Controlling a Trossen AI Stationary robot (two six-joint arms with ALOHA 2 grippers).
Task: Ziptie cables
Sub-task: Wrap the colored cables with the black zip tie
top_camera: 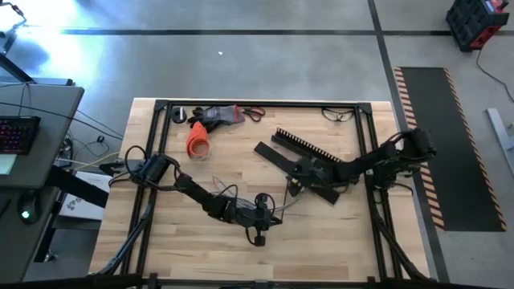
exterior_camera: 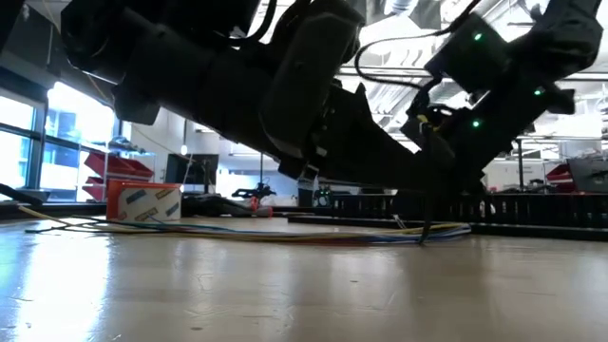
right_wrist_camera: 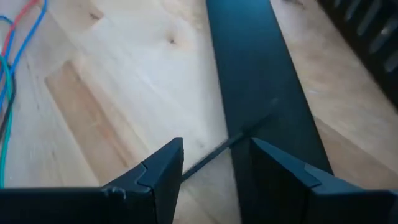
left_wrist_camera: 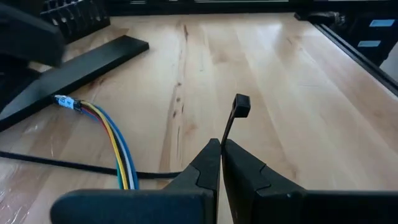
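The cables (left_wrist_camera: 118,149) are a thin bunch of yellow, blue, red and green wires lying on the wood, also seen as cables (exterior_camera: 285,233) and cables (right_wrist_camera: 9,56). My left gripper (left_wrist_camera: 221,149), near the table's middle as left gripper (top_camera: 269,217), is shut on a black zip tie (left_wrist_camera: 239,106). My right gripper (right_wrist_camera: 214,155) hovers open over the flat black bar (right_wrist_camera: 261,81), shown as right gripper (top_camera: 295,183). A thin black strip (right_wrist_camera: 249,132) runs between its fingers; whether they touch it, I cannot tell. My left gripper pinches the zip tie's strap (left_wrist_camera: 226,132) between its two fingertips, just below the square head (left_wrist_camera: 241,106). The head sticks out beyond the fingertips, clear of the wood.
The long comb-toothed channel (top_camera: 309,144) lies far of the flat bar (top_camera: 277,159). An orange roll (top_camera: 197,142), grey and black work gloves, scissors (top_camera: 254,113) and glasses (top_camera: 339,114) sit along the far edge. A black frame (top_camera: 257,103) rims the table.
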